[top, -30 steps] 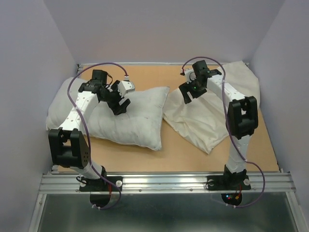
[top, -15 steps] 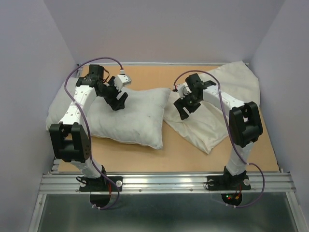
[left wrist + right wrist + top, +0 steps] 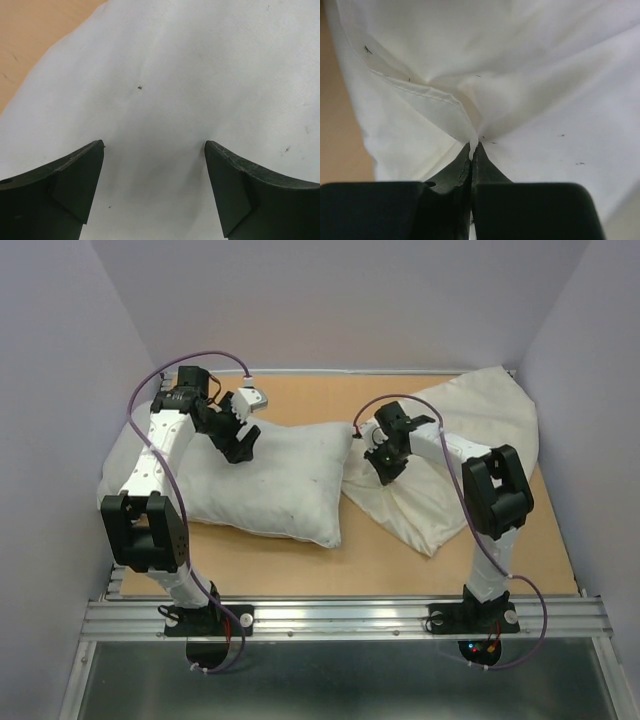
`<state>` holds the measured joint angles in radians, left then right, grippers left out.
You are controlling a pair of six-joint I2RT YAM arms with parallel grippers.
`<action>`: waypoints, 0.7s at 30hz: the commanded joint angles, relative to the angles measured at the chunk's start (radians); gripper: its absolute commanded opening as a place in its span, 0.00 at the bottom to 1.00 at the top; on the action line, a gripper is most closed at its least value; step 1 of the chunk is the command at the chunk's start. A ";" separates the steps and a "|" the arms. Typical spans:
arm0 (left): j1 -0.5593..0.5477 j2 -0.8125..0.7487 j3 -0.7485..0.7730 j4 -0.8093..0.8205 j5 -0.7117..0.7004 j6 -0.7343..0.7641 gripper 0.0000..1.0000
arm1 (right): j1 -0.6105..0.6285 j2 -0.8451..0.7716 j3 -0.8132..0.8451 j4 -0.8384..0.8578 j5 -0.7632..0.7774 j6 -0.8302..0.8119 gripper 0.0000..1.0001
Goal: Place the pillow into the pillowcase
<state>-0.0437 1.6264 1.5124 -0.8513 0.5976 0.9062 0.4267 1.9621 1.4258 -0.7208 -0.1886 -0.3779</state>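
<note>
The pillow (image 3: 270, 485) lies on the left half of the wooden table (image 3: 300, 400). It is fat and puffy, greyish white with a few tiny dark specks, and its left end comes close to the left wall. The pillowcase (image 3: 440, 495) lies on the right half. It is flat, creamy and full of wrinkles, and its far end runs up into the far right corner. The pillow is not inside it. The two lie just beside each other in the middle of the table, and I cannot tell if they touch. The left gripper (image 3: 243, 448) is over the far part of the pillow with its jaws spread wide and nothing between them. The left wrist view shows only soft pillow (image 3: 200, 75) under the left gripper (image 3: 154, 146), plus a bit of table (image 3: 30, 30) at the far left, and I cannot tell if the fingers touch the cloth. The right gripper (image 3: 388, 470) is down on the left part of the pillowcase. Its jaws are pressed together on a little fold of the cream cloth. In the right wrist view the right gripper (image 3: 472, 148) pinches the pillowcase (image 3: 545, 75) right beside the sewn hem (image 3: 420, 95), and creases fan out from the pinch.
</note>
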 commanded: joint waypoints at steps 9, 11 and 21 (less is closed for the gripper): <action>-0.158 0.017 0.258 -0.270 0.073 0.249 0.99 | -0.063 -0.263 -0.036 -0.020 -0.020 0.134 0.01; -0.252 -0.011 0.188 -0.267 0.021 0.340 0.99 | -0.101 -0.249 -0.033 -0.017 -0.041 0.152 0.01; -0.320 0.176 0.028 -0.056 -0.140 0.356 0.99 | -0.210 -0.235 -0.021 -0.023 -0.137 0.215 0.01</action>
<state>-0.3859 1.7229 1.6138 -1.0092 0.5671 1.2407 0.2214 1.7607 1.4235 -0.7349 -0.2642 -0.1917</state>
